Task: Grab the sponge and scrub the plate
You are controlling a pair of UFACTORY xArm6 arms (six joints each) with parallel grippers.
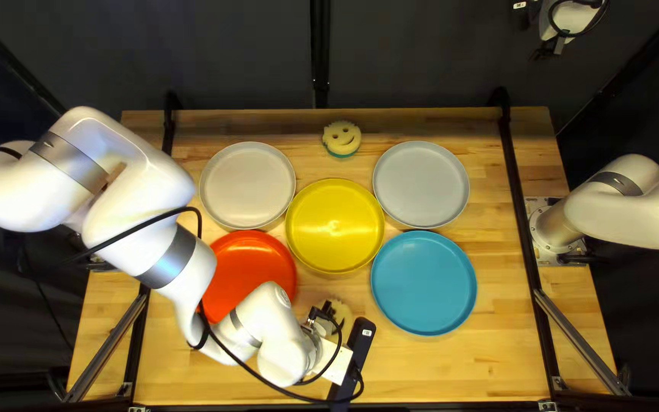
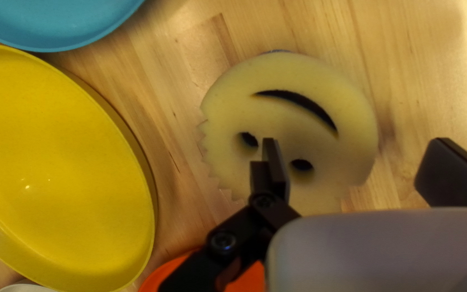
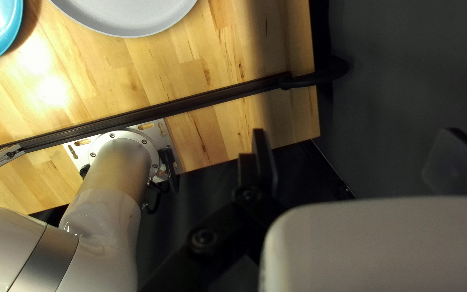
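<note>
**One soft sponge (image 2: 298, 81), an easy squeeze, lies beneath my parted left gripper (image 2: 360, 151)**

The table (image 1: 497, 366) is pale striped wood, smooth and knotted. Five round plates sit on it in the top left view: blue (image 1: 423, 282) lower right of centre, yellow (image 1: 335, 226) in the middle, grey (image 1: 421, 184) upper right of centre, off-white (image 1: 247, 185) upper left, red (image 1: 261, 259) below that. All look like stiff, light plastic with low raised rims, likely to skid if scrubbed sideways without steady downward pressure. Which one needs scrubbing, I cannot say.

My left gripper's black fingers stand wide apart with nothing clamped; one overlaps the sponge's face in the left wrist view, the other shows beyond its edge. My right gripper (image 3: 358, 151) is spread and empty too.

The sponge lies at the lower middle of the top left view, between red and blue. It should be feather-light, springy and grippy, hard to break but easily dented. I would take it by opposite sides, low enough to hold yet leaving its underside free to rub. Its yellow foam is matt, a rounded disc with a zigzag edge. A similar second sponge (image 1: 342, 137), green beneath, rests at the upper middle. Smallest are the cut-outs: a curved mouth (image 2: 301, 103) and oval eyes (image 2: 302, 164).
</note>
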